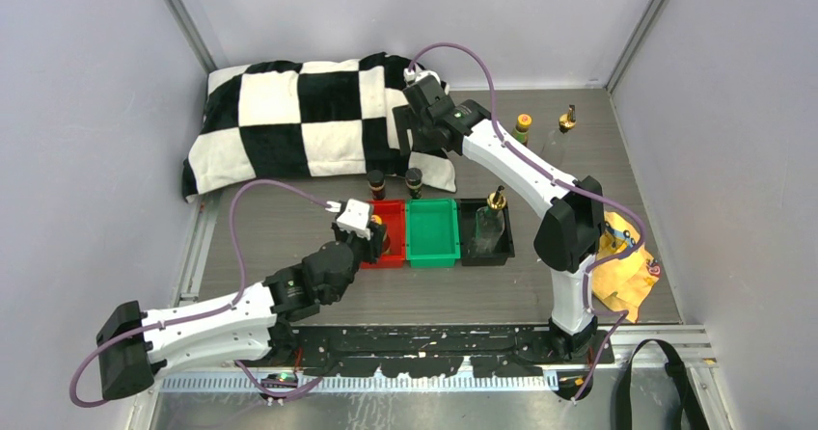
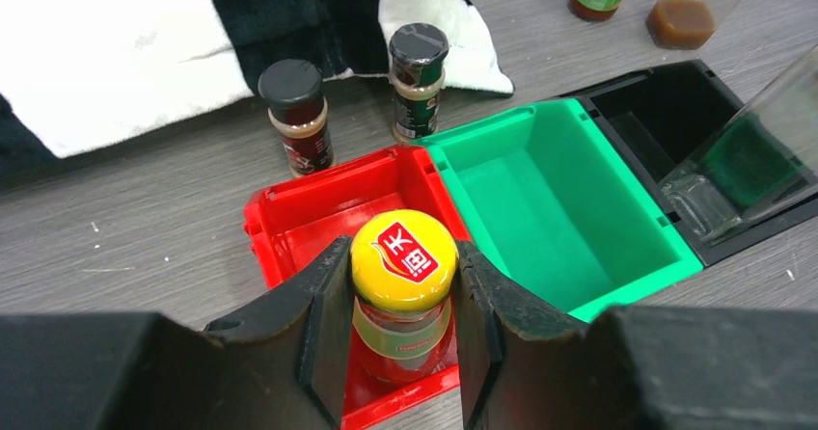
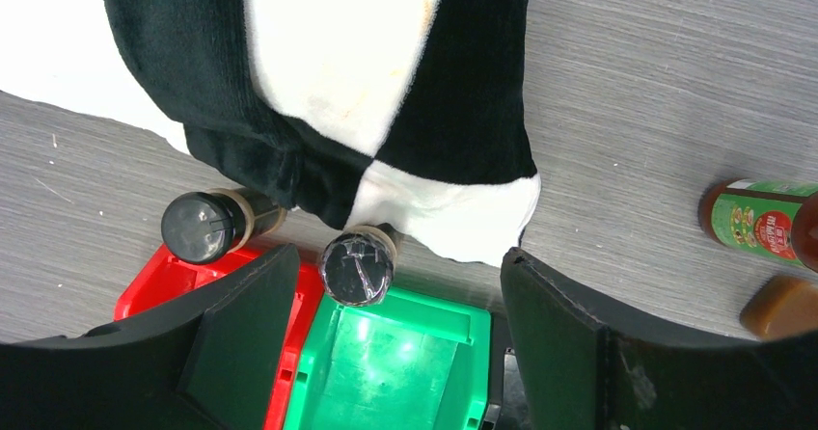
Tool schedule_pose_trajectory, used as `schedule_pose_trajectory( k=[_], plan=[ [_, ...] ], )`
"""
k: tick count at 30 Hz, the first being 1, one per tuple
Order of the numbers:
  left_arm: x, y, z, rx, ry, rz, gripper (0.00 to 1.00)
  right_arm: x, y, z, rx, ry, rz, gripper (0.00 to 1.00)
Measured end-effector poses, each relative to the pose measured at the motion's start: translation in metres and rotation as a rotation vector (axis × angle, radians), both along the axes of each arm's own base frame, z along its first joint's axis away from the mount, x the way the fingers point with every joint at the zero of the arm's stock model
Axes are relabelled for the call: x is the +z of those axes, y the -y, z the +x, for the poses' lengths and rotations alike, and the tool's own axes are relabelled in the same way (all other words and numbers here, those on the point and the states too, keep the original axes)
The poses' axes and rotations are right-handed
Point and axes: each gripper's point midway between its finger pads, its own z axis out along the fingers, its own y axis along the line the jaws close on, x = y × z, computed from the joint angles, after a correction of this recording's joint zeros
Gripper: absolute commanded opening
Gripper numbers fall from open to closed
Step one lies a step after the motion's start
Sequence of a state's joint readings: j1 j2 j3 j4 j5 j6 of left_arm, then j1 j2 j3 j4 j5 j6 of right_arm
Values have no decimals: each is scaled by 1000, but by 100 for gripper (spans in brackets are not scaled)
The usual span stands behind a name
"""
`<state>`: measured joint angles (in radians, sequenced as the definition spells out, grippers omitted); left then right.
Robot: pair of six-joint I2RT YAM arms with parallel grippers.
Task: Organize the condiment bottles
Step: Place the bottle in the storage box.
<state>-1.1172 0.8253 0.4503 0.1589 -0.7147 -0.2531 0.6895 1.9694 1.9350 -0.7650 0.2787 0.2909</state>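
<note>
Now left gripper (image 2: 403, 300) clamps a reddish bottle (image 2: 403, 261), yellow cap with red logo, between its fingers (image 2: 323, 319) over the red tray (image 2: 289, 208); base hidden, so resting or lifted unclear. Right gripper (image 3: 397, 338) hangs wide open, empty, above two black-capped bottles (image 3: 201, 226); mostly their tops show.

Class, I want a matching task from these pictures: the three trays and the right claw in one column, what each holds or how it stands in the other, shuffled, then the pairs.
1 red tray
2 green tray
3 black tray
4 right claw

A jaws open, gripping nothing
B tall glass bottle inside
C yellow-capped bottle here, gripped by left claw
D nothing inside

Pairs: 1-C, 2-D, 3-B, 4-A
</note>
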Motion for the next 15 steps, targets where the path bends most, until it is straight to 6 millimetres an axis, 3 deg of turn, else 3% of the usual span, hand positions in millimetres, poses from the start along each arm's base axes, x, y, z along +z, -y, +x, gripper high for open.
schedule_pose_trajectory(
  k=[11, 15],
  plan=[
    [0, 3, -1, -19, 23, -52, 1, -2, 0, -1, 0, -4, -3, 82],
    [0, 2, -3, -19, 25, -66, 10, -2, 0, -1, 0, -4, -3, 82]
  ],
)
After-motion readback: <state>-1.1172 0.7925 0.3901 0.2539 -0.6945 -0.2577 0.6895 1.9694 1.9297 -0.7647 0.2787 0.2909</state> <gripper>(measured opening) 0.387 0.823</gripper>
